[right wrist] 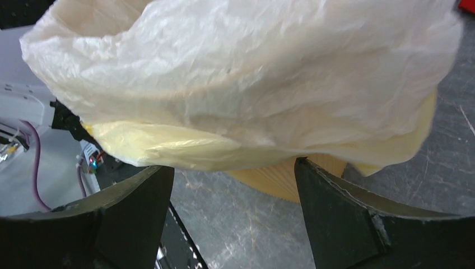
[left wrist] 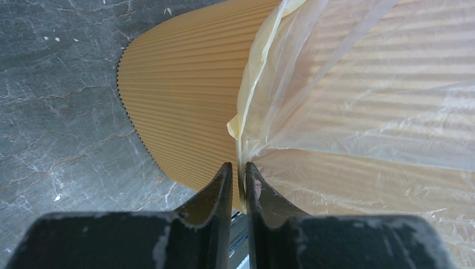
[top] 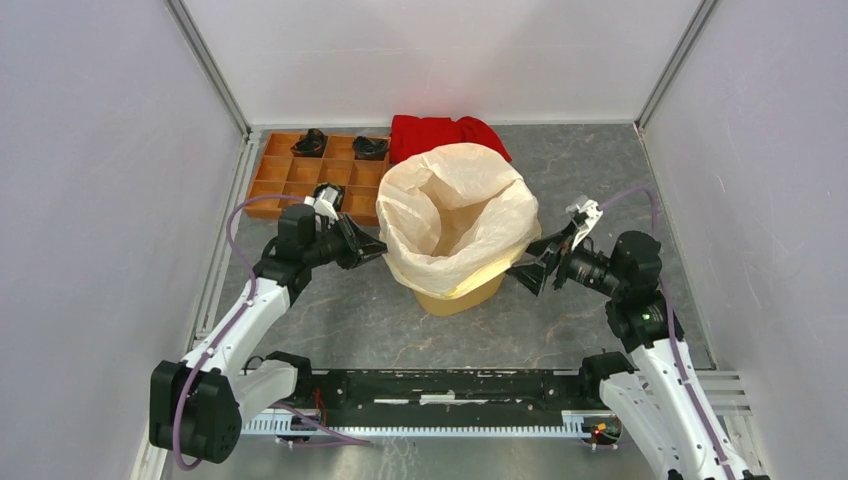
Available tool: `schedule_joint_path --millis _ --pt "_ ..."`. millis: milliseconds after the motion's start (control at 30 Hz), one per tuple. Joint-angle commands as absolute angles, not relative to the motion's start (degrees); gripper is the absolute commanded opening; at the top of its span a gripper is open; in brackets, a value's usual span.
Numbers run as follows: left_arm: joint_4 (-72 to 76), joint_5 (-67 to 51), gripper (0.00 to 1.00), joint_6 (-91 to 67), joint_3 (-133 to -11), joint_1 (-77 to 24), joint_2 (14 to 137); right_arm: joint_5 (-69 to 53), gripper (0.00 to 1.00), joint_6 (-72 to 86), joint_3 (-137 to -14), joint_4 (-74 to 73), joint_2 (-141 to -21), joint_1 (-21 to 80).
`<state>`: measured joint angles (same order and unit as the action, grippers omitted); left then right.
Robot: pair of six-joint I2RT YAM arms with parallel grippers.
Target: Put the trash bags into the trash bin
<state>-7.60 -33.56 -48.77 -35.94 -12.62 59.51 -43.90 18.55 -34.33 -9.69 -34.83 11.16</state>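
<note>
The bag (top: 455,215) lines the yellow bin (top: 460,297) in the middle of the tabletop (top: 360,320), its mouth spread open and its edge hanging over the rim; the left fingers (left wrist: 221,185) are nearly closed, pinching a fold of the bag at the bin's left wall; the right fingers (right wrist: 330,207) gape wide, holding nothing, near the bin's right side, perhaps brushing the plastic.
</note>
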Motion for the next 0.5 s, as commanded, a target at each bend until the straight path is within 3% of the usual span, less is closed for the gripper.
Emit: schedule_joint_path --millis 0,167,467 --pt "-6.77 -34.67 0.21 -45.49 -37.33 -12.84 60.2 -46.71 0.86 10.63 -37.5 -19.47 -32.28 11.4" --pt "-6.84 -34.98 0.21 -44.96 -37.53 -12.83 61.41 -49.91 0.89 13.82 -37.73 -15.05 -29.85 11.39" --pt "-6.8 -34.6 0.21 -45.42 -37.17 -12.83 60.18 -40.04 0.89 24.0 -36.73 -5.52 -32.4 11.52"
